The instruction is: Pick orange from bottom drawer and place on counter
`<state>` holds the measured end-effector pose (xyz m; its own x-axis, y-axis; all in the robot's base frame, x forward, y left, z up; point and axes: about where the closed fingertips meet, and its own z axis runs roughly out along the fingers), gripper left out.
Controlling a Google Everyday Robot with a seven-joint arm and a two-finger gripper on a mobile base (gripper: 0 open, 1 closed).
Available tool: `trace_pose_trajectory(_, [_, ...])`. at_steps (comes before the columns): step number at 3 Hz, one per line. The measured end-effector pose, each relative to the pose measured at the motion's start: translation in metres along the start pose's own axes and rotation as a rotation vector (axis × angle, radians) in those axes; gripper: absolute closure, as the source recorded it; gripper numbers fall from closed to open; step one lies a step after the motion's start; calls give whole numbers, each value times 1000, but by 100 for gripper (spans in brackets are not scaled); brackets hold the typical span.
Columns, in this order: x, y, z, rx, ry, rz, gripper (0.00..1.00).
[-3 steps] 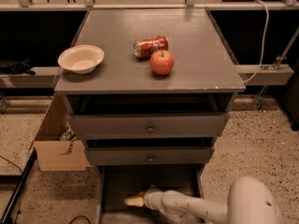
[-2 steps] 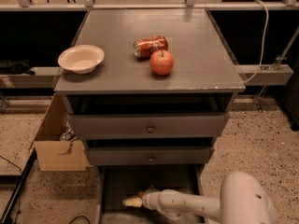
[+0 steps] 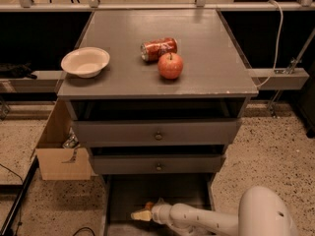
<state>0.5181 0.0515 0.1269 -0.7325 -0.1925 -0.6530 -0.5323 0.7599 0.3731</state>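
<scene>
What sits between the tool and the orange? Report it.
Nothing visible. In the camera view, the tool reaches into the bottom drawer, and the orange lies right beside it.

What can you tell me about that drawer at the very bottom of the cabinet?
The bottom drawer is the lowest of three. It looks dark grey and is pulled open toward the camera, showing a deep, dark interior. The robot's gripper reaches into it from the lower right of the view, close beside a small orange lying inside. Whether the two touch cannot be told.
</scene>
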Motion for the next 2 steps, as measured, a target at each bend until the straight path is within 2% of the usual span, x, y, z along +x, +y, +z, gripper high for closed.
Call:
trace_pose_trajectory(1, [0, 0, 0, 0, 0, 0, 16])
trace_pose_trajectory(2, [0, 0, 0, 0, 0, 0, 40])
